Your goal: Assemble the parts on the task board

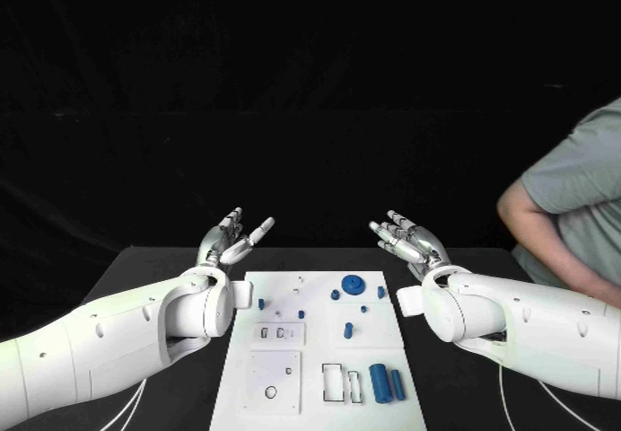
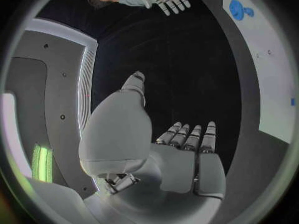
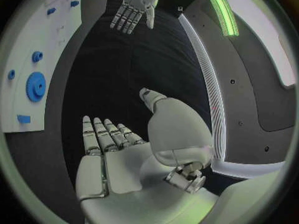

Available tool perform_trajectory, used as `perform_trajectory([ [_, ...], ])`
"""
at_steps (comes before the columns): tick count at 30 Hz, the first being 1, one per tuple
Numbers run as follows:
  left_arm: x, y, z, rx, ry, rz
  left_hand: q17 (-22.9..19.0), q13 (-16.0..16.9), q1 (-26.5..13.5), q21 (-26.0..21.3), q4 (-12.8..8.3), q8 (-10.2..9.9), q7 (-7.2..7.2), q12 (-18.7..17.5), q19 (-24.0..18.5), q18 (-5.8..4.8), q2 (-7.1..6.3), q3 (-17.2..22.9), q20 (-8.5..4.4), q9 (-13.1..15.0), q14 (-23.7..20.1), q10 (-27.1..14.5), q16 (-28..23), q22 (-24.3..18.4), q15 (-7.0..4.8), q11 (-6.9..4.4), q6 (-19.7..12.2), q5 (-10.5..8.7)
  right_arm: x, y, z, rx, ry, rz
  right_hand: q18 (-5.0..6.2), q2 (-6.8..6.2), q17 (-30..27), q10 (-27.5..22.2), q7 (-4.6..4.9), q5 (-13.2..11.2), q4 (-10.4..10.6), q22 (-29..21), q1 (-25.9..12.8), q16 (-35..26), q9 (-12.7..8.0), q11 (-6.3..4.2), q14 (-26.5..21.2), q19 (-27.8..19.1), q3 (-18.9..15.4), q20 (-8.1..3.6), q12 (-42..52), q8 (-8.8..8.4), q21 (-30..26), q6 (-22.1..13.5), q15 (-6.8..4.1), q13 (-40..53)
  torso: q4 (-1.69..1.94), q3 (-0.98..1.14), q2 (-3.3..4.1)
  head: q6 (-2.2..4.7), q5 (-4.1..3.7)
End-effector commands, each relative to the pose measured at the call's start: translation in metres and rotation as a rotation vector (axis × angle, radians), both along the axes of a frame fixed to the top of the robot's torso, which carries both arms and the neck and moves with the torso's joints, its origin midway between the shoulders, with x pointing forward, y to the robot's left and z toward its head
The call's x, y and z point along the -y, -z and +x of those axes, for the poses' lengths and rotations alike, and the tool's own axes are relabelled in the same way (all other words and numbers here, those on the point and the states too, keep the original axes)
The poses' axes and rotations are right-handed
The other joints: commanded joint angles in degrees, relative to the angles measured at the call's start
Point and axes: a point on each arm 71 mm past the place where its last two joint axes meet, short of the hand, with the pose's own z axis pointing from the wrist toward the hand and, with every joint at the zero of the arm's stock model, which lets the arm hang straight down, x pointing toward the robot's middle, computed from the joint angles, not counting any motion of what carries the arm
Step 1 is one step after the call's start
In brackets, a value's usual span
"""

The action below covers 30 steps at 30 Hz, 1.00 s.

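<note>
The white task board (image 1: 292,377) lies in the middle of the black table. On it are small blue parts: a gear (image 1: 354,285) near the far edge, a small peg (image 1: 348,330) mid-board and two cylinders (image 1: 384,382) near the front right. My left hand (image 1: 236,238) is raised beyond the board's far left corner, fingers apart, holding nothing. My right hand (image 1: 409,240) is raised beyond the far right corner, likewise empty and spread. The left wrist view shows the left hand (image 2: 177,154) and the gear (image 2: 238,8); the right wrist view shows the right hand (image 3: 124,154) and the gear (image 3: 36,86).
A person in a grey shirt (image 1: 576,206) stands at the table's right side, touching nothing on the board. White plates with slots (image 1: 275,382) sit on the board's near left. Cables (image 1: 129,413) run along the table by both arms.
</note>
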Motion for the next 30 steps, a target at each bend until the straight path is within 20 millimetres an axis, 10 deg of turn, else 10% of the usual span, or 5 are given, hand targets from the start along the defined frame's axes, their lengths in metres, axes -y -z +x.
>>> perform_trajectory([
  [1,0.005,-0.002,0.0,0.014,0.051,-0.034,0.3,0.3,3.7,0.4,0.8,0.7,3.96,0.5,0.5,1.9,0.69,1.0,1.22,0.4,0.7,1.2,0.5,0.2,1.89,2.15,1.7,0.41,-0.008,0.002,-0.001,-0.034,-0.178,-0.006,0.82,0.22,0.7,4.6,9.75,0.4,-0.9,0.6,4.7,1.1,0.8,0.61,4.6,2.6,1.4,0.7,0.7,1.02,1.2,3.4,0.81,0.4,0.0,-0.01,0.01,-0.01,0.0],
  [7,-0.009,-0.004,-0.004,-0.003,0.066,-0.038,3.0,1.5,6.0,4.1,0.5,4.5,6.08,2.6,9.0,1.57,6.0,5.7,1.63,2.9,13.1,13.0,4.5,2.1,4.87,4.61,13.6,-0.83,0.001,-0.008,0.009,0.126,-0.192,-0.187,2.34,-0.93,3.4,21.3,9.54,-0.1,-5.9,1.9,10.5,5.6,3.8,-0.16,21.5,10.2,3.3,0.69,3.5,5.35,4.1,15.9,-0.68,1.6,-0.29,-0.3,1.1,-0.69,0.09],
  [9,-0.01,-0.005,-0.005,0.004,0.071,-0.041,7.0,2.4,6.7,12.3,0.3,7.4,7.32,4.8,28.5,3.83,7.54,7.4,1.29,4.6,32.1,24.6,11.9,6.0,2.13,6.25,21.5,-1.21,0.002,-0.012,0.011,0.172,-0.196,-0.236,3.73,-1.84,4.6,33.0,9.11,-0.1,-8.1,3.3,12.5,7.8,5.7,-1.15,30.3,19.1,4.3,0.61,5.3,8.2,7.3,23.9,-1.88,2.2,-0.33,-0.28,1.46,-0.7,0.05],
  [13,-0.012,-0.01,-0.007,0.02,0.094,-0.044,9.0,3.4,8.1,15.6,0.1,12.5,6.76,8.1,36.1,6.53,8.07,9.0,1.03,7.6,42.5,42.4,15.7,6.5,-0.13,5.69,35.2,-1.46,0.003,-0.02,0.015,0.248,-0.219,-0.335,4.82,-3.0,4.9,38.6,8.12,-0.3,-9.6,4.1,13.1,8.4,7.3,-2.14,34.3,26.3,5.6,0.52,4.7,10.82,10.0,32.2,-2.9,2.2,-0.22,-0.16,2.19,-0.78,-0.03],
  [30,-0.011,-0.037,-0.014,0.092,0.212,0.012,16.3,3.5,10.4,21.8,0.1,14.9,4.13,7.9,51.3,6.61,4.43,15.8,-4.77,8.7,58.7,60.0,21.9,7.3,-5.79,1.12,44.1,-1.64,-0.007,-0.043,0.02,0.416,-0.38,-0.69,6.13,-6.17,7.0,51.4,5.24,-0.2,-11.2,6.1,12.0,12.4,8.6,-5.7,48.2,37.7,10.4,-2.75,2.9,13.9,16.7,44.8,-7.41,2.3,0.6,-0.18,5.41,-0.64,-0.52],
])
